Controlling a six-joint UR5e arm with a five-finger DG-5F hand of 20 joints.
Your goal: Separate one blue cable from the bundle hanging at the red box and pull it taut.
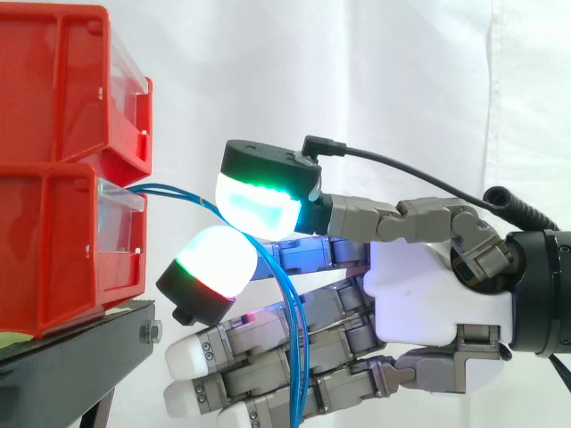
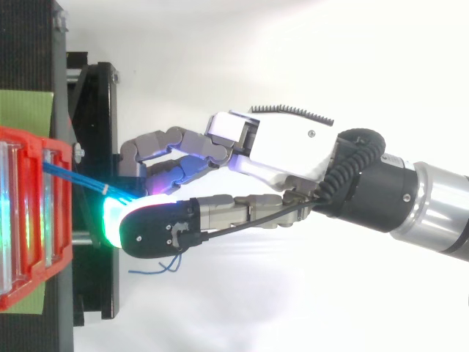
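Blue cable strands leave the front of the lower red box and run almost level away from it, straight into the meeting of my two glowing pads just off the box's front face. Past that pinch they turn and hang down across my straight lower fingers, loose ends trailing farther out from the box. My hand is closed on the cable between thumb pad and one fingertip; I cannot tell whether one strand or several sit in the pinch. The short span back to the box bows a little, so I judge the pull should go straight away from the box, along that span
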